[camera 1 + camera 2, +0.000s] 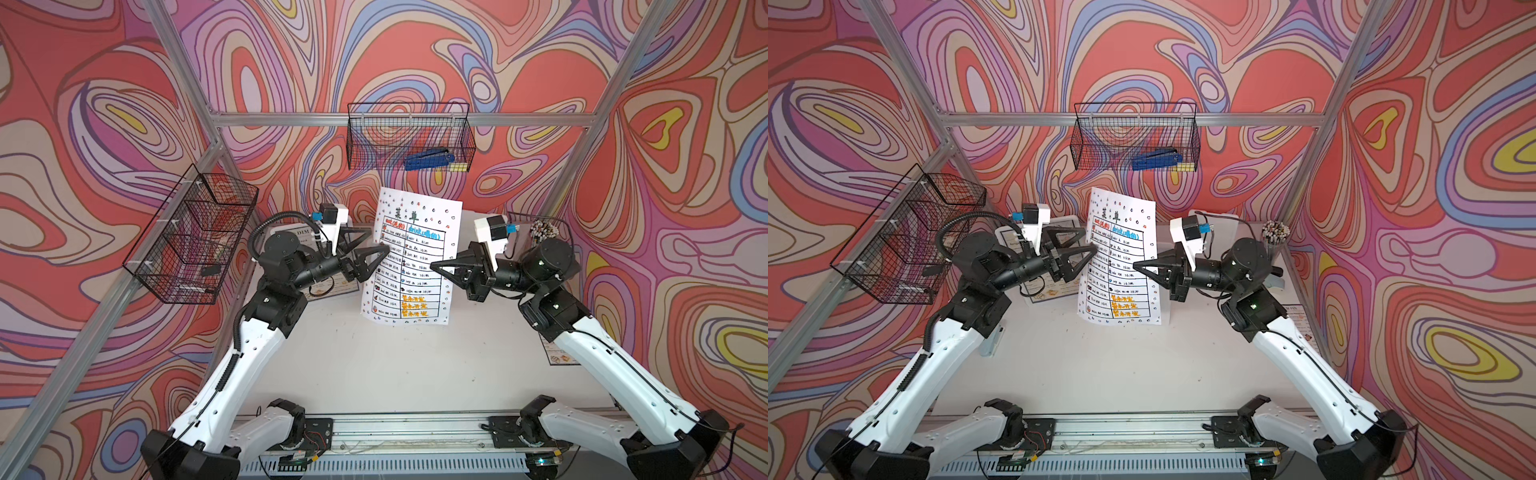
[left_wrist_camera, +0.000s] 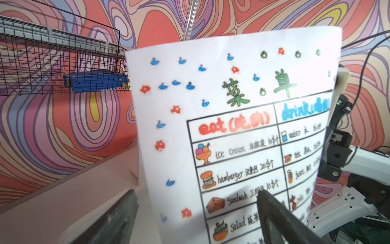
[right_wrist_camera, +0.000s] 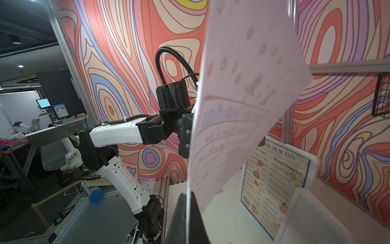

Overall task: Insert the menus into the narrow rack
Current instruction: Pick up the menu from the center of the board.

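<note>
Right gripper (image 1: 434,265) pinches white menu (image 1: 411,232) upright for racking. Left gripper (image 1: 379,239) jaws sit released astride its opposite edge, likely steadying.

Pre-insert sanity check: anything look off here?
The white menu is pinched at only one side edge by the right claw, so the upright sheet bows and its top curls. The left claw stands open astride the opposite edge, not gripping. Nothing looks torn or spilled.
</note>
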Motion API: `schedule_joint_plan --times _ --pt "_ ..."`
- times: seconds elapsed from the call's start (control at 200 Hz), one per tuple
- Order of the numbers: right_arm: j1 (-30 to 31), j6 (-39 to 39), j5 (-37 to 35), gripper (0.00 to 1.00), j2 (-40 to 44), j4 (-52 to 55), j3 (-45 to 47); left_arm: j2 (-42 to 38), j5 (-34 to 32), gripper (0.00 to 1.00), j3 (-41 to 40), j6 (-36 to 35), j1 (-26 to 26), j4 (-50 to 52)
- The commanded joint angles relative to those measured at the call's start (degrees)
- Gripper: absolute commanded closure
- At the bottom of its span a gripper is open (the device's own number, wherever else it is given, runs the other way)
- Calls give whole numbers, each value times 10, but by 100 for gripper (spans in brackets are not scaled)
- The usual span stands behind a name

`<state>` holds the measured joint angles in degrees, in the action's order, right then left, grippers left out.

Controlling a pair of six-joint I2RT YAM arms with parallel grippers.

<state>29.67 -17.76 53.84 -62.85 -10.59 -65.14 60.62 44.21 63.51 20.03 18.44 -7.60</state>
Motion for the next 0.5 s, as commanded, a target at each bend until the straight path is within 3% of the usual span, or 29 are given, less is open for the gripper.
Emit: schedule_joint_plan --times 0.0,0.17,0.245,0.406,0.496 --pt "17 50 -43 100 -7 73 -22 -23 15 9 -17 8 -9 -28" --pt "24 61 -77 100 -1 95 -26 -24 27 9 -18 19 -16 -31" --pt "25 64 -92 100 3 100 -24 -23 37 14 -22 24 -18 -39" --pt "24 72 -161 100 -4 120 -33 -33 41 52 -30 23 -18 -50" --pt "24 71 -195 100 -13 128 -41 -36 46 61 -29 21 -18 -47"
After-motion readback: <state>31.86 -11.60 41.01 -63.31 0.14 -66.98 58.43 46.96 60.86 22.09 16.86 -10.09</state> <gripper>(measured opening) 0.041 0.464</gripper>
